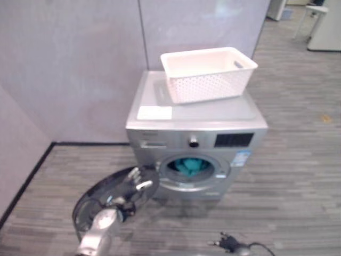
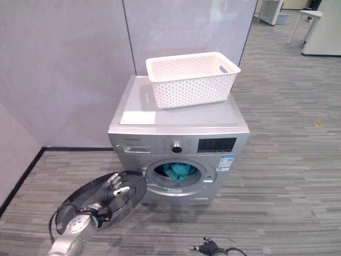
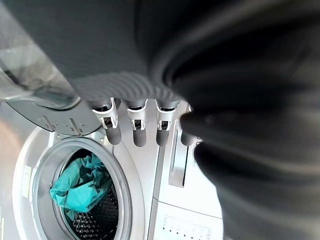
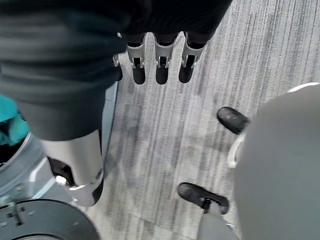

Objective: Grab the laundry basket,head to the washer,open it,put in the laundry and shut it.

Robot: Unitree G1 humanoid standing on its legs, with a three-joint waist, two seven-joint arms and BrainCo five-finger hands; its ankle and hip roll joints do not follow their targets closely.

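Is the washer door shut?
No: the door hangs swung open beside the left hand, and teal laundry shows inside the washer drum.

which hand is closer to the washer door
Left. The left hand hovers beside the open washer door with straight fingers. The right hand hangs over the carpet beside the washer, apart from the door.
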